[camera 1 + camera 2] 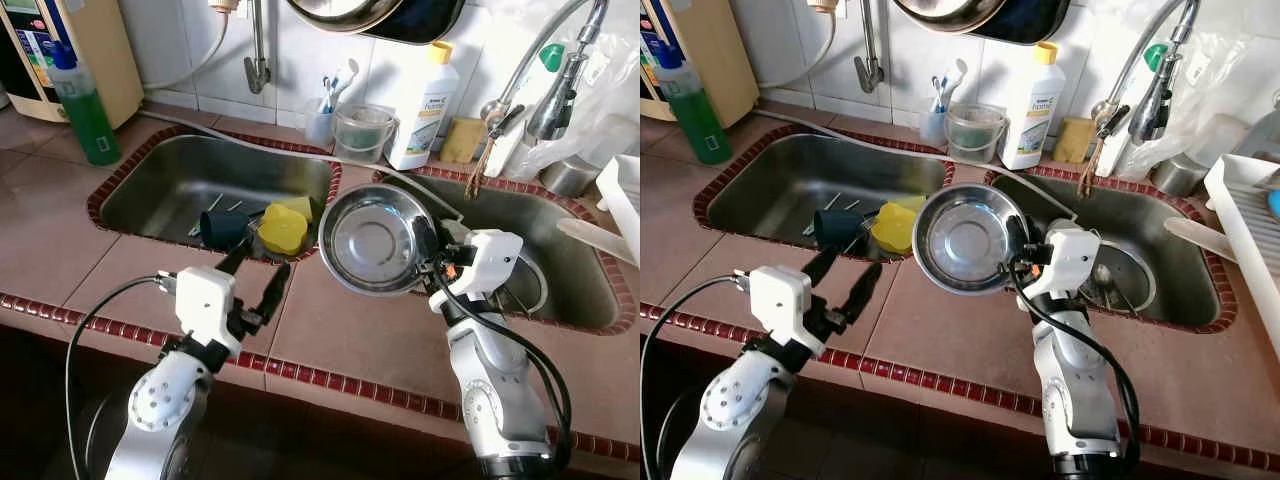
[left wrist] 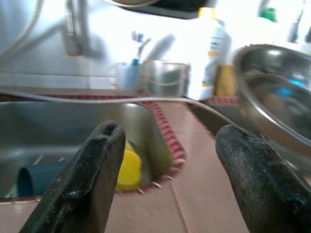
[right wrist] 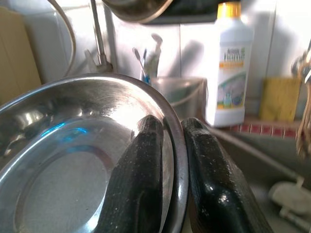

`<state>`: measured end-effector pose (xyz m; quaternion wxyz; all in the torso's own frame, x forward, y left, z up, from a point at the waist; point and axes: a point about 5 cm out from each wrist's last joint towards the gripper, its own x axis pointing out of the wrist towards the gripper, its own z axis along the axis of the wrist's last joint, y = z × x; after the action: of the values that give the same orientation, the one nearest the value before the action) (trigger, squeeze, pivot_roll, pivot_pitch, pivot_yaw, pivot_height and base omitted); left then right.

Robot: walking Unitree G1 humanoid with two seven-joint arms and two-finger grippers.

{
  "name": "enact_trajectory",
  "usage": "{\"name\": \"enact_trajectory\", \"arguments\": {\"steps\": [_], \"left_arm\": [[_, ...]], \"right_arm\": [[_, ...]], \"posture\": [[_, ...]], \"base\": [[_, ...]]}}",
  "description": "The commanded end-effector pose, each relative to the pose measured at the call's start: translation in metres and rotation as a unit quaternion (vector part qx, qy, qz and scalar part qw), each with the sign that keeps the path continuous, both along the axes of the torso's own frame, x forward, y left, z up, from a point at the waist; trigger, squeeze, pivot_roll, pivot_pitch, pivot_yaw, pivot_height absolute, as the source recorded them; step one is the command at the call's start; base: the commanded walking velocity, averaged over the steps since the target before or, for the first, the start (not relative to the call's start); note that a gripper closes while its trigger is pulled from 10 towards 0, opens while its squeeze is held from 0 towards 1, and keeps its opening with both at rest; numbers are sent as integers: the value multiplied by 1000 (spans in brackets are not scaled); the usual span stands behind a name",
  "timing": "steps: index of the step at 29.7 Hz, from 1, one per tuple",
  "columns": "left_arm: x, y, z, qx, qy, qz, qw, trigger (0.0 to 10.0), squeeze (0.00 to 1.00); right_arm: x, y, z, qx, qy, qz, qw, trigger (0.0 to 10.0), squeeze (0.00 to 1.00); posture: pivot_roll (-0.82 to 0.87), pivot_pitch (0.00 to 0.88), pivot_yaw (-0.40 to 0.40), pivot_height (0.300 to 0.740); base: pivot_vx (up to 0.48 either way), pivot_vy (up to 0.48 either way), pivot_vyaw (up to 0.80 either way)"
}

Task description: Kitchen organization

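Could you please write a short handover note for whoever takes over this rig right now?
Right gripper: shut on the rim of the steel bowl, held above the counter between the two sinks.
Left gripper: open, empty, over the counter by the left sink.
In the left sink: dark blue cup, yellow bowl.
Done: bowl picked up.
Left: set the bowl down, probably on the drying rack; clear the left sink.

The steel bowl (image 1: 372,241), pinched at its rim by the right gripper (image 1: 428,243), blocks the strip between the two sinks. The worktop (image 1: 340,330) near its front edge lies bare. The left sink (front right corner) holds a dark cup (image 1: 222,229) and yellow bowl (image 1: 283,229).
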<state>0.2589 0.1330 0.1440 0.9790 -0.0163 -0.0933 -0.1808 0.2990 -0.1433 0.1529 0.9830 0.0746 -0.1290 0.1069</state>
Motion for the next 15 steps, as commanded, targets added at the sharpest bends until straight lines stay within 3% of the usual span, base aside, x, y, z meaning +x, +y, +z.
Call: {"name": "enact_trajectory", "arguments": {"steps": [1, 5, 8, 11, 15], "left_arm": [[5, 0, -1, -3, 5, 13, 1000, 10000, 0], [17, -2, 7, -30, 4, 28, 999, 10000, 0], [23, 1, 9, -20, 2, 43, 999, 10000, 0], [30, 6, -2, 22, 25, 54, 998, 10000, 0], [34, 6, -4, 16, 37, 46, 998, 10000, 0]], "right_arm": [[2, 2, 7, -10, -20, 3, 1000, 10000, 0], [4, 2, 9, -8, -34, -11, 999, 10000, 0], [4, 5, 10, -11, -38, -9, 999, 10000, 0], [4, 9, 8, -21, -42, -1, 999, 10000, 0], [4, 13, 10, -17, -48, 4, 999, 10000, 0]], "posture": [[-87, 2, -68, 740], [-89, 0, -68, 740], [-90, 0, -64, 740], [-93, 0, -59, 740], [-97, 0, -57, 740]], "base": [[0, 0, 0], [0, 0, 0], [0, 0, 0], [0, 0, 0], [0, 0, 0]]}}
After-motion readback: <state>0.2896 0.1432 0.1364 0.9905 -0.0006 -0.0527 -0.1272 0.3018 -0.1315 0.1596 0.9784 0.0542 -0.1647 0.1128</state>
